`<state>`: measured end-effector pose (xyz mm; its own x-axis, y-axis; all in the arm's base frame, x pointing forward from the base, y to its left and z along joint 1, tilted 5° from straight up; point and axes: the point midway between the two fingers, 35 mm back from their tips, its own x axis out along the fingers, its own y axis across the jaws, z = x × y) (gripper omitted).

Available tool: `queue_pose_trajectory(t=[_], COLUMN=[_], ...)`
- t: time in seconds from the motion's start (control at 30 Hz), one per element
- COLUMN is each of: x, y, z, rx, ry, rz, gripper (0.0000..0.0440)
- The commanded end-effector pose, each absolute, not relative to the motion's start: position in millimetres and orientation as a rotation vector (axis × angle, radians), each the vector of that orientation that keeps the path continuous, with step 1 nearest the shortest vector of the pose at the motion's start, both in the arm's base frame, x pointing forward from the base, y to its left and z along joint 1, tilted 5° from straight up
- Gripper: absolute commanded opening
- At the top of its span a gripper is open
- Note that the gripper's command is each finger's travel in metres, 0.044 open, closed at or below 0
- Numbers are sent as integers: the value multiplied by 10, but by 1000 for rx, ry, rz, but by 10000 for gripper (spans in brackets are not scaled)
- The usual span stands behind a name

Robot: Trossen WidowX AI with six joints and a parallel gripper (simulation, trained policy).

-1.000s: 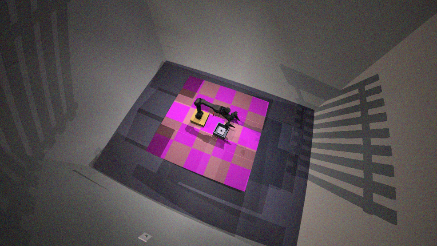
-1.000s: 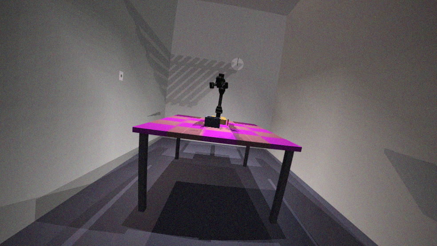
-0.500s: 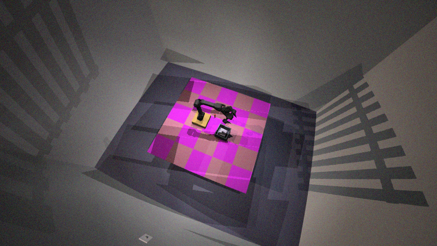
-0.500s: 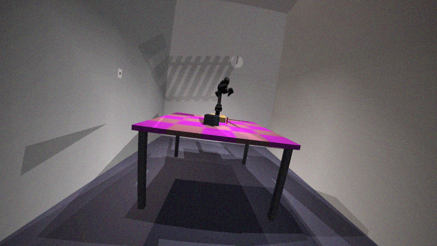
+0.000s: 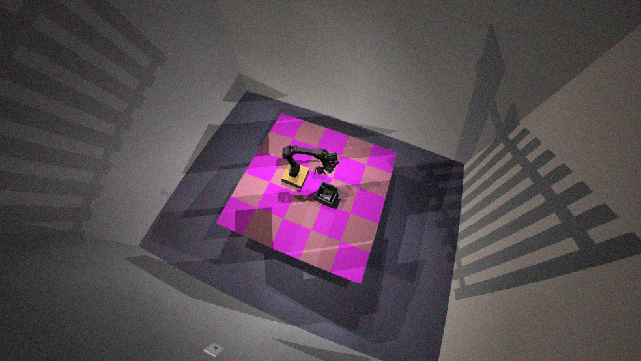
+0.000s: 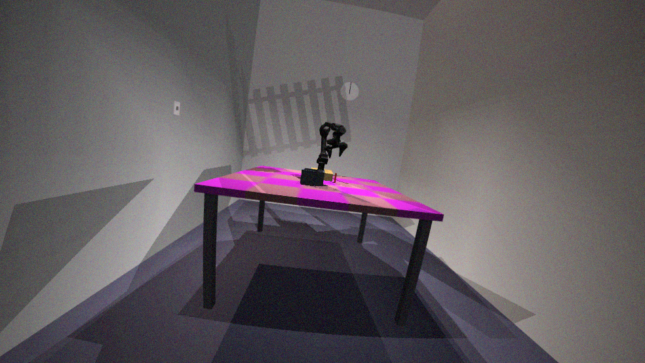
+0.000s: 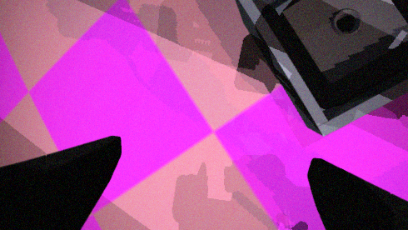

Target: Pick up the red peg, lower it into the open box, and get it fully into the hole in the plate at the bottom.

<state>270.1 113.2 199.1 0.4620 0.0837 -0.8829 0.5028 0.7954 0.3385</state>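
I've got the parallel-jaw gripper (image 5: 327, 171) (image 6: 334, 153) (image 7: 215, 156) up over the checkered table (image 5: 289, 235) (image 6: 324, 196), well in from every edge, its fingers spread wide with nothing between them, presumably so they can straddle the peg on the way down. There's the red peg (image 5: 315, 171) (image 6: 335, 177), upright near the yellow base block (image 5: 286, 181) (image 6: 328, 175) and outside the open box (image 5: 321, 199) (image 6: 311, 177) (image 7: 306, 97). Inside that box I see the bottom plate (image 7: 310, 29), its round hole unfilled, so grasping looks like the job now.

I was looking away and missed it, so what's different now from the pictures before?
The arm's gripper swung back from near the open box and came lower, toward the red peg. It grabbed nothing. The peg still stands on the table, and the box stayed put.
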Motion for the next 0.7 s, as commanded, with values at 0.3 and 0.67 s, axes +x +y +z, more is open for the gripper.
queue_pose_trajectory(t=[0.3,0.67], x=[1882,1655], y=[1221,1277], z=[1373,886], rx=[668,700], ry=[1324,1386], rz=[-561,-715], gripper=[440,440])
